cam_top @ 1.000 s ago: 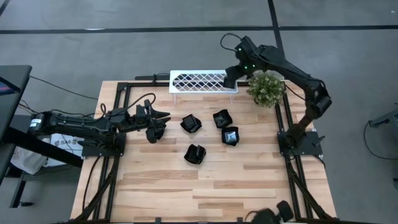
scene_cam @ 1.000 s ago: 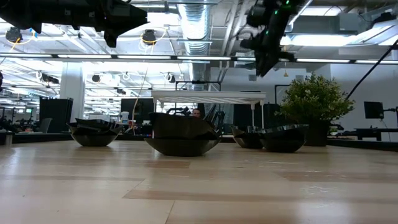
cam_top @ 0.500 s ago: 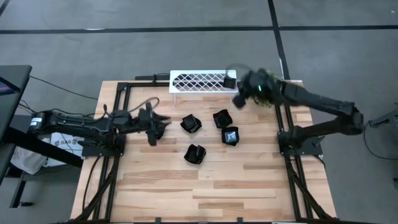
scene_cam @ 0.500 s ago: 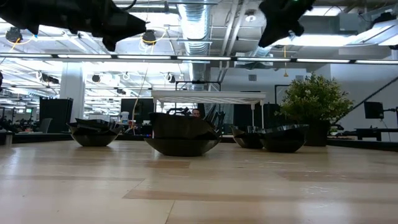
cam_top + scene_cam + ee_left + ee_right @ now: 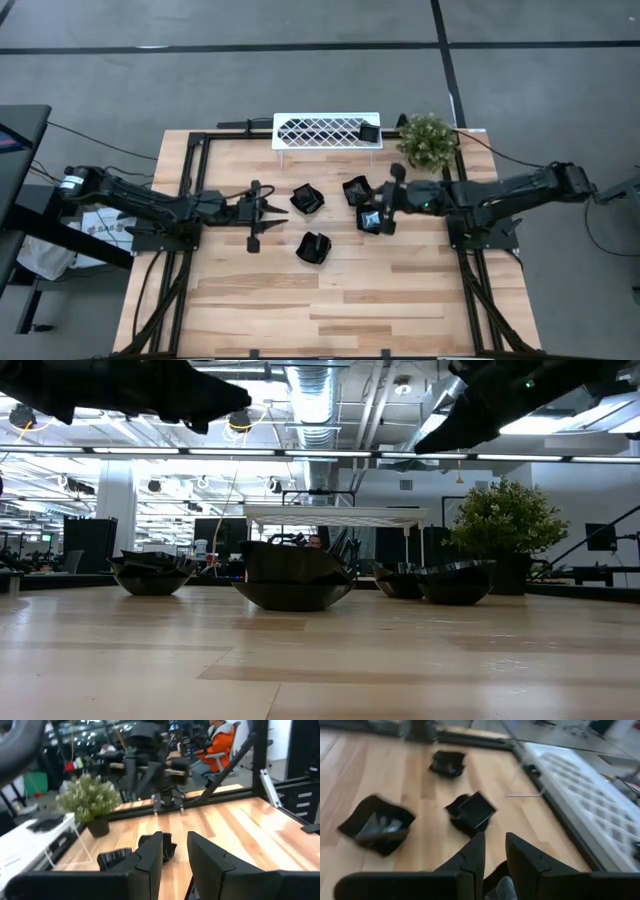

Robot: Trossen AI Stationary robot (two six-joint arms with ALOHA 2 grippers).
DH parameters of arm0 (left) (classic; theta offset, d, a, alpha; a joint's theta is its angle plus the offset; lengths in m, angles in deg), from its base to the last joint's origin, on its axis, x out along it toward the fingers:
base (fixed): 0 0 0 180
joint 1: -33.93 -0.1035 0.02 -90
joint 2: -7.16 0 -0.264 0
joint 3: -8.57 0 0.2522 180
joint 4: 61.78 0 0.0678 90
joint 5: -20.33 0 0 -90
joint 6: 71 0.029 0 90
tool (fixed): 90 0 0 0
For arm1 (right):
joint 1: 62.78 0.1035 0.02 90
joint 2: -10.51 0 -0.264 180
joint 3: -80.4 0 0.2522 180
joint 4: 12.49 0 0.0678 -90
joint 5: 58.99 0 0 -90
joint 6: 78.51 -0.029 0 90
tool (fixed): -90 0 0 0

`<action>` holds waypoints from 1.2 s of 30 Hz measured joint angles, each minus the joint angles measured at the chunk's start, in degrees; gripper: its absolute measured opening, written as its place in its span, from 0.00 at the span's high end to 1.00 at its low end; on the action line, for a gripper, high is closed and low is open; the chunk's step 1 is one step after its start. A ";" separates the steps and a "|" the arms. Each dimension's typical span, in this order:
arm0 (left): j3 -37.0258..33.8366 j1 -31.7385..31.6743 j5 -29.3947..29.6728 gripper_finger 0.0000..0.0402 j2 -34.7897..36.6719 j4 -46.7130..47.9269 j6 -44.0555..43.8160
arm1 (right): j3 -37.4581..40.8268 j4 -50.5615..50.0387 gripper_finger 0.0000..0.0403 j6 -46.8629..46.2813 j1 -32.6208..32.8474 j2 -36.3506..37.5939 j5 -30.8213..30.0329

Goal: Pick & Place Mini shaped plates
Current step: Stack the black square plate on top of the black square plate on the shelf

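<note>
The wooden table carries the whole setup, framed by black rails along its sides. At its far edge stands the white lattice rack, and one small black plate on the rack sits at the rack's right end. Just right of the rack is a potted plant.

The left arm reaches in low from the table's left side. The left gripper hangs above bare wood, left of the plate group, touching none of them. In the left wrist view its fingers stand slightly apart with a narrow empty gap between them; nothing is held.

The right arm stretches in from the right side. The right gripper sits over the two right-hand plates. In the right wrist view its fingers stand a little apart with nothing between them.

Four mini shaped plates rest on the table at its middle, the two right-hand ones against each other, the others apart: the far-left plate, the far-right plate, the right plate just beside the right gripper, and the near plate, closest to the table's front edge. The low view shows them as dark bowls sitting flat on the wood.
</note>
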 joint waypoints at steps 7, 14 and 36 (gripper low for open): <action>3.12 0.12 7.21 0.77 -2.72 2.97 -2.36 | 0.04 0.48 0.82 2.59 2.61 -6.70 -0.02; 5.40 2.47 16.23 0.77 -2.88 10.17 -3.63 | 0.04 1.62 0.82 10.36 2.85 -11.53 2.65; 5.40 2.02 16.39 0.77 -2.28 19.51 -16.33 | -13.22 12.28 0.82 52.48 17.14 -35.15 -7.26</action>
